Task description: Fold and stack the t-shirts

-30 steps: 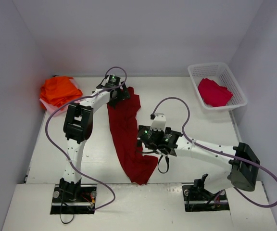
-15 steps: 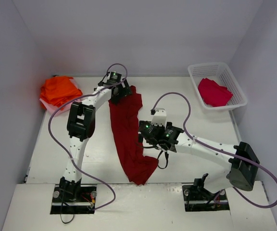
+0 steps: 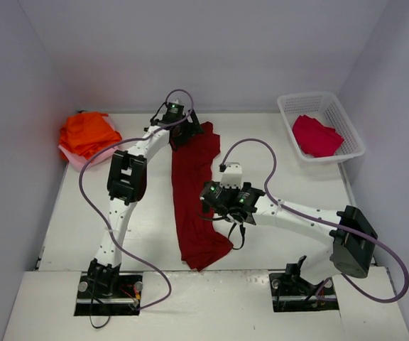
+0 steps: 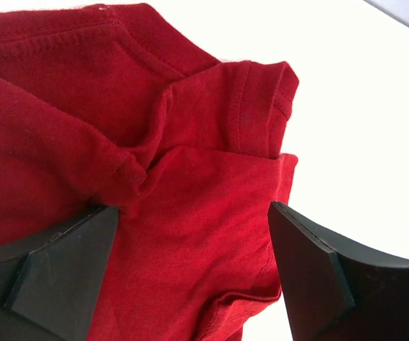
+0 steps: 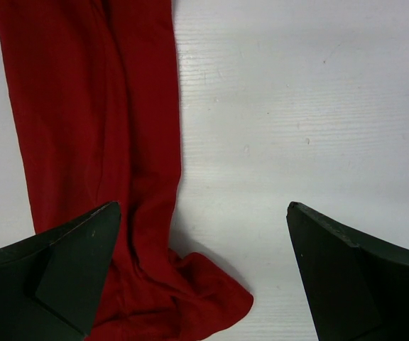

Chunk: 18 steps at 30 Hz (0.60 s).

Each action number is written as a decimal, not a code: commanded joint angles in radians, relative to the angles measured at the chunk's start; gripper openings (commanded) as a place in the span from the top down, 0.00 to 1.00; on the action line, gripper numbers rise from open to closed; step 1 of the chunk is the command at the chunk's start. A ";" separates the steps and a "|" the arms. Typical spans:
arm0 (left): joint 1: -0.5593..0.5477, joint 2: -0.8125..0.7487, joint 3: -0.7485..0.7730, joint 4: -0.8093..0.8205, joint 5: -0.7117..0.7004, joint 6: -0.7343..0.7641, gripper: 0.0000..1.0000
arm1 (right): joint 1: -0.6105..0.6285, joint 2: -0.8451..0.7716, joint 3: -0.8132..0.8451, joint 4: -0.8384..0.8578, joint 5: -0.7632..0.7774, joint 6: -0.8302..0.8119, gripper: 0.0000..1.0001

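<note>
The red shirt (image 3: 194, 192) lies as a rumpled strip mid-tabletop (image 3: 275, 142), left gripper (image 4: 192, 207) wide over its bunched far end, right gripper (image 5: 203, 206) wide beside its near half, so a pinch here risks catching several layers and dragging the fold crooked.

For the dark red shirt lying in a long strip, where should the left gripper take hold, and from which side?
Probably the bunched far end of the dark red shirt, where the cloth puckers into a raised ridge beside the sleeve hem. Come straight down from above: the open left gripper hangs over that ridge.
</note>
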 commanded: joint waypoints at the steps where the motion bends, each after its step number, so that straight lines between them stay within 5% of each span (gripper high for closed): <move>1: -0.023 0.024 0.084 0.057 0.071 -0.011 0.18 | 0.004 0.006 0.014 0.003 0.048 0.011 0.00; 12: -0.023 0.140 0.250 0.077 0.169 -0.008 0.18 | 0.008 0.053 0.012 0.011 0.039 0.019 0.00; 18: -0.023 0.041 0.109 0.124 0.131 0.043 0.18 | 0.014 0.058 0.014 0.011 0.048 0.020 0.00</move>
